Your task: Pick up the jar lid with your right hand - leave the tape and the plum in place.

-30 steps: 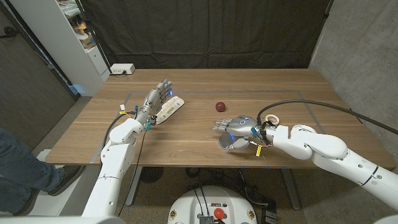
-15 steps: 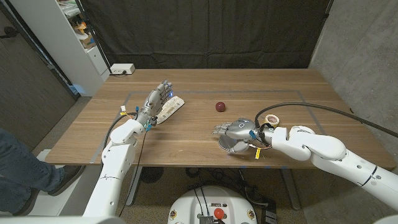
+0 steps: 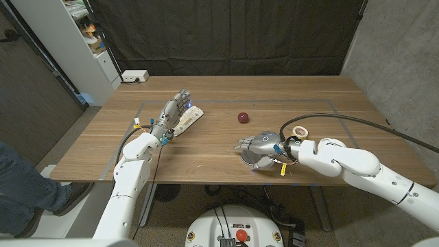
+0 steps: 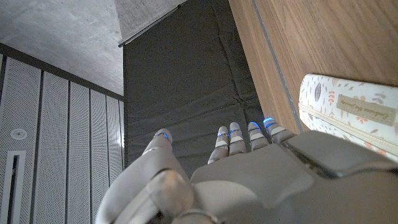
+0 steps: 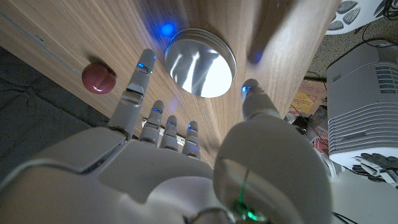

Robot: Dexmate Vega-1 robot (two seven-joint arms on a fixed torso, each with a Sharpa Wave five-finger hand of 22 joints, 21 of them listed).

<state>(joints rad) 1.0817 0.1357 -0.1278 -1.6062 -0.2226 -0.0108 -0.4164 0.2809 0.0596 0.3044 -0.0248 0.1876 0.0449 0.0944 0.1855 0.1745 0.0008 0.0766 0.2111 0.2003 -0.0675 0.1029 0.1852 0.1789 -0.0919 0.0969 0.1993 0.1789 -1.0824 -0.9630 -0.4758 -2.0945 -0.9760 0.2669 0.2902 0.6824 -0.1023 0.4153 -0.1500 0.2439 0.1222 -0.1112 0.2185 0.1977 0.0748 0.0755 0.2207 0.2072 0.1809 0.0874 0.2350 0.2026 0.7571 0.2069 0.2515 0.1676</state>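
The silver jar lid (image 5: 200, 62) lies on the wooden table near its front edge, and in the head view only part of it peeks out under my right hand (image 3: 261, 145). That hand hovers just over the lid with fingers (image 5: 138, 81) spread on one side and the thumb (image 5: 254, 98) on the other, holding nothing. The dark red plum (image 3: 243, 117) (image 5: 98, 76) sits a short way beyond the fingers. A tape roll (image 3: 300, 131) stands beside my right wrist. My left hand (image 3: 171, 112) (image 4: 249, 180) is raised at the table's left, fingers apart and empty.
A white patterned pouch (image 3: 187, 119) (image 4: 348, 112) lies right next to my left hand. A white box (image 3: 135, 76) sits at the table's back left corner. A black cable (image 3: 357, 120) arcs over my right arm. A person's leg (image 3: 20, 185) is at the left edge.
My right hand has dropped slightly and drawn toward the front edge, settling closer over the lid. The left hand, plum and tape have not moved.
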